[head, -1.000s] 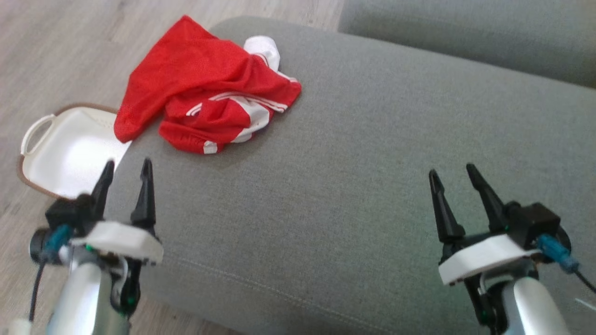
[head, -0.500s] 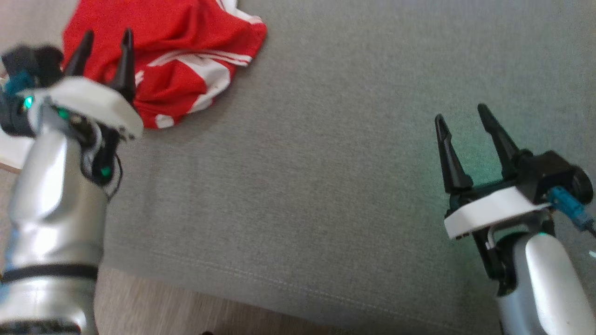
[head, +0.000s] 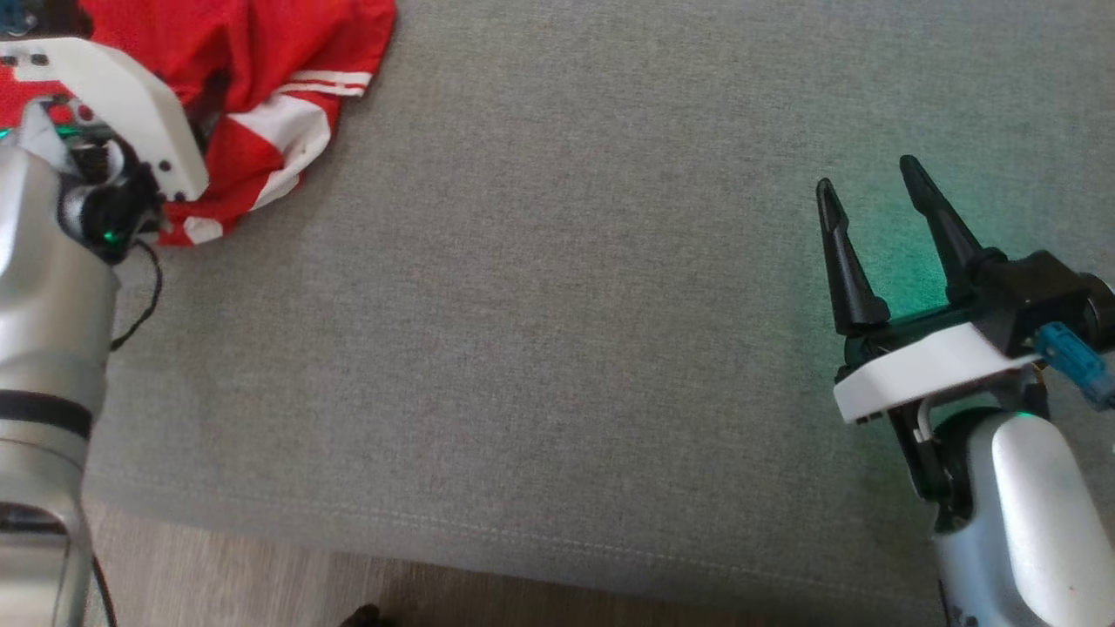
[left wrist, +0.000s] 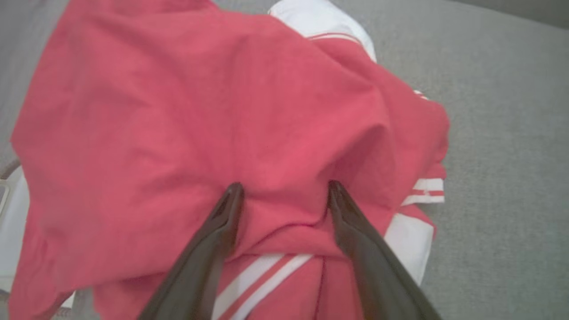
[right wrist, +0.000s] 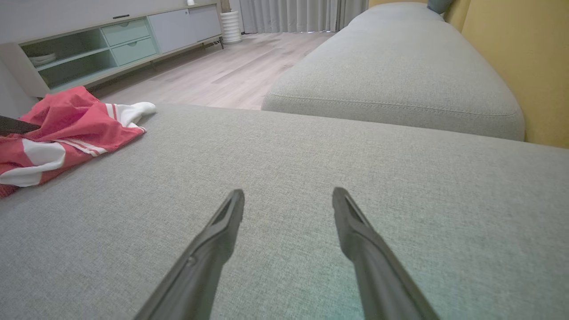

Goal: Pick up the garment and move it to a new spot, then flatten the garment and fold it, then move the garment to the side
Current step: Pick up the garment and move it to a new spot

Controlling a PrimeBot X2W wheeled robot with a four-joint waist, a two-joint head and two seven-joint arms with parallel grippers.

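1. Currently, the step in hand is judged to be the first pick-up. The garment (left wrist: 200, 111) lies crumpled and unfolded at the far left of the grey seat cushion (head: 557, 305), near its edge.
2. Left gripper (left wrist: 282, 189): the fingers are spread wide, with the tips pointing into the red cloth in the left wrist view. A raised fold sits between the tips. Whether the tips touch the cloth cannot be told, and nothing is clamped.
3. Garment detail: red fabric with white panels and striped trim. The white parts lie on the side toward the middle of the cushion.
4. Middle of the cushion: bare grey fabric, judged a suitable new spot.
5. Right gripper (head: 867, 178): the fingers are spread wide and hold nothing. It hovers over the right part of the cushion, well apart from the garment.
6. Next move, as judged: lower the left fingers around the raised fold, close on it firmly, lift, and carry the garment toward the bare middle.
7. Flattening, folding and moving aside are not yet begun.
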